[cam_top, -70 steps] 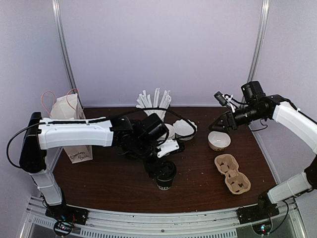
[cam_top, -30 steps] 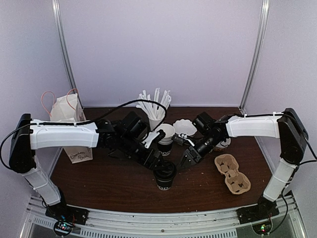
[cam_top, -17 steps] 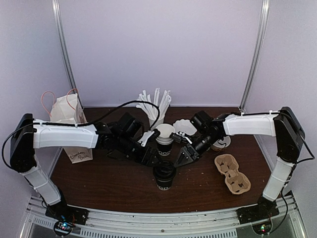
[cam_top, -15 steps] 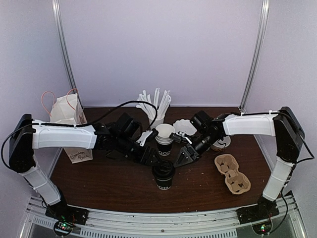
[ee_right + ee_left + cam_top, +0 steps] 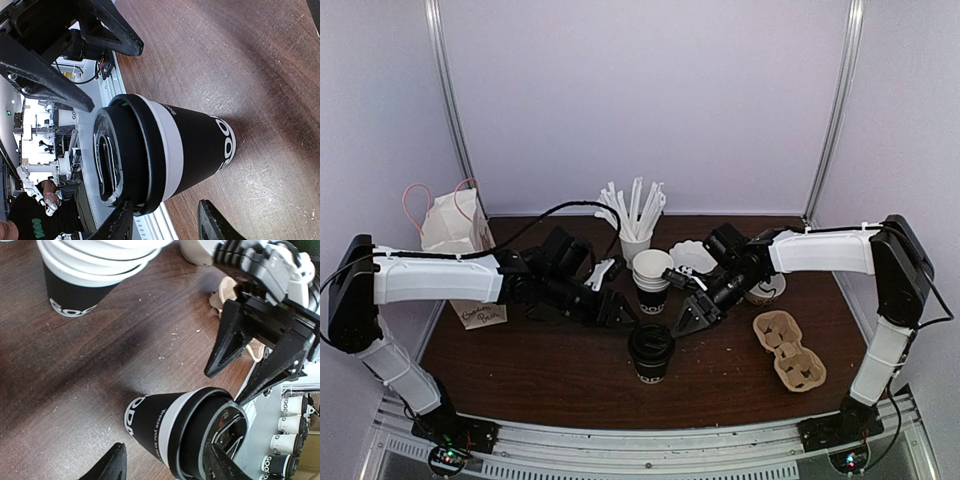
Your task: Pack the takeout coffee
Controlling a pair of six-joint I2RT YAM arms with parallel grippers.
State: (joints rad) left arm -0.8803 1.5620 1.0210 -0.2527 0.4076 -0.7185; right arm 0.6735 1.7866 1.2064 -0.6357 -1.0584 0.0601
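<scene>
The takeout coffee (image 5: 651, 352), a black cup with white lettering and a black lid, stands upright on the brown table (image 5: 540, 370) near the front middle. My left gripper (image 5: 620, 314) is open just left and behind it, apart from it. My right gripper (image 5: 686, 318) is open just right and behind it, also apart. In the left wrist view the cup (image 5: 160, 422) stands between and beyond the spread fingers of the gripper (image 5: 167, 470), with the right gripper (image 5: 252, 352) across from it. In the right wrist view the cup (image 5: 190, 142) stands ahead of the open gripper (image 5: 165, 227).
Stacked white paper cups in a black cup (image 5: 652, 275) stand behind the coffee. A cup of white stirrers (image 5: 633, 218) and white lids (image 5: 692, 257) are at the back. A cardboard cup carrier (image 5: 790, 350) lies right, a cream bowl (image 5: 767, 288) behind it, a paper bag (image 5: 460, 250) left.
My left gripper closed partway and drew back to the left. My right arm swung in from the far right to just beside the cup.
</scene>
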